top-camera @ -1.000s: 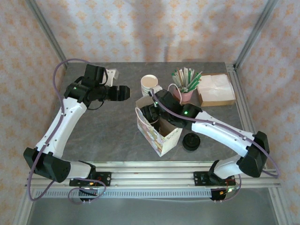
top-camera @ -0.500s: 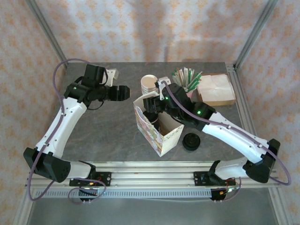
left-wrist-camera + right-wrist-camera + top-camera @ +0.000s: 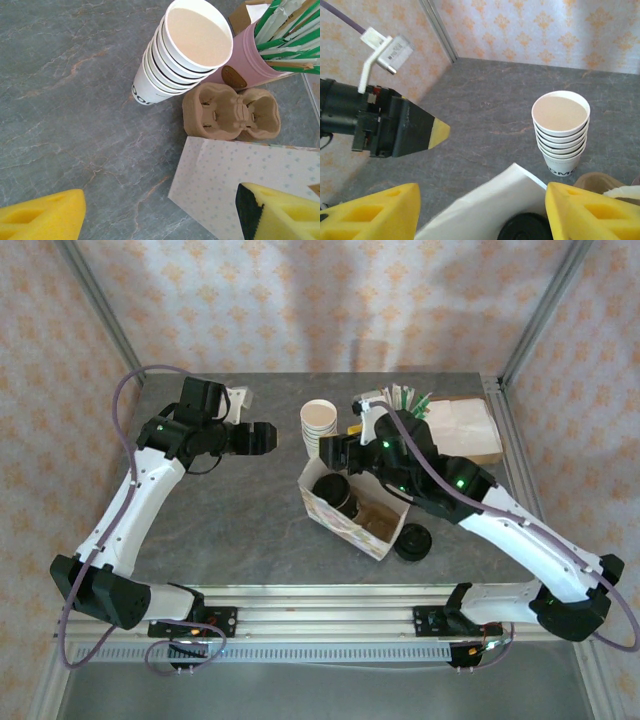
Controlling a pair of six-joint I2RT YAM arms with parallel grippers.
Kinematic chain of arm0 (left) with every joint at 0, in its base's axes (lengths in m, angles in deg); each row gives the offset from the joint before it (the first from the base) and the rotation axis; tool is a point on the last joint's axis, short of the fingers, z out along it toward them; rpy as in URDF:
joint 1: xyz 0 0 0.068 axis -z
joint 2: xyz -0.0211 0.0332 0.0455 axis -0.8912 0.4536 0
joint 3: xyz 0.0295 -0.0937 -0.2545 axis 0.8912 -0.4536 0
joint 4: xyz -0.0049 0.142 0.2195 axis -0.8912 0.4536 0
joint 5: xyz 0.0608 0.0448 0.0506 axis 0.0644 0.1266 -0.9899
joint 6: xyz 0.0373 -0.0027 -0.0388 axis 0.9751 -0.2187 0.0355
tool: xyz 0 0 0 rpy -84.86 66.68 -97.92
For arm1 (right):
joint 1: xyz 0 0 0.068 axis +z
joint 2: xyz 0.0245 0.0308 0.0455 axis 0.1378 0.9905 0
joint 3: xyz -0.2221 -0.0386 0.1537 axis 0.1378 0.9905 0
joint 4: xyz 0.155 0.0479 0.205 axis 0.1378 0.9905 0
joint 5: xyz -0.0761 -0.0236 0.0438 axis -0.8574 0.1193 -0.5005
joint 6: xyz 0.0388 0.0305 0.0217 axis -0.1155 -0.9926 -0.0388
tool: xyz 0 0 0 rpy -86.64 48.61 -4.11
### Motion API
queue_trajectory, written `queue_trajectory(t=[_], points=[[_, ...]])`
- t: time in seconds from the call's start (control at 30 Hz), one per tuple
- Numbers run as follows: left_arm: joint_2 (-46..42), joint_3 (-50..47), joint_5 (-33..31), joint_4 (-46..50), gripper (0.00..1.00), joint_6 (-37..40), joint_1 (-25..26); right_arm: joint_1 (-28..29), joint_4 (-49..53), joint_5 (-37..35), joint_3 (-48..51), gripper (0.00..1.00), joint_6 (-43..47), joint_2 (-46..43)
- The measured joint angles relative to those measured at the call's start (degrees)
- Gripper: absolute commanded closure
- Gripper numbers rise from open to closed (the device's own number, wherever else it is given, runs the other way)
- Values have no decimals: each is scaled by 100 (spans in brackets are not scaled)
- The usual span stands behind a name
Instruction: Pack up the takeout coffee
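Note:
The takeout coffee (image 3: 332, 487), a cup with a black lid (image 3: 527, 228), sits inside the white dotted paper bag (image 3: 352, 525). The bag leans low with its mouth facing up and left. My right gripper (image 3: 335, 452) hovers just above the bag's rear rim. It is open, and its yellow fingers (image 3: 375, 212) straddle the bag's white edge (image 3: 485, 200) and the lid below. My left gripper (image 3: 268, 437) is open over bare table left of the bag (image 3: 250, 180), holding nothing.
A stack of lidless cups (image 3: 318, 422) stands behind the bag, beside a pulp cup carrier (image 3: 230, 110) and a pink cup of stir sticks (image 3: 260, 55). Loose black lids (image 3: 413, 542) lie right of the bag, and napkins (image 3: 462, 425) lie at the back right.
My right gripper has risen out of the bag and moved back, with its jaws a little narrower. The bag has dropped from upright to a low lean. The left arm has not moved.

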Motion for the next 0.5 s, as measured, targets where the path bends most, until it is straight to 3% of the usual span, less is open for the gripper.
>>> queue_trajectory(t=[0.23,0.5], points=[[0,98,173,0,16,4,0,0,-83,-13,184,35,-31,-2],[66,188,1421,17,13,337,457,0,-155,11,391,36,-116,127]])
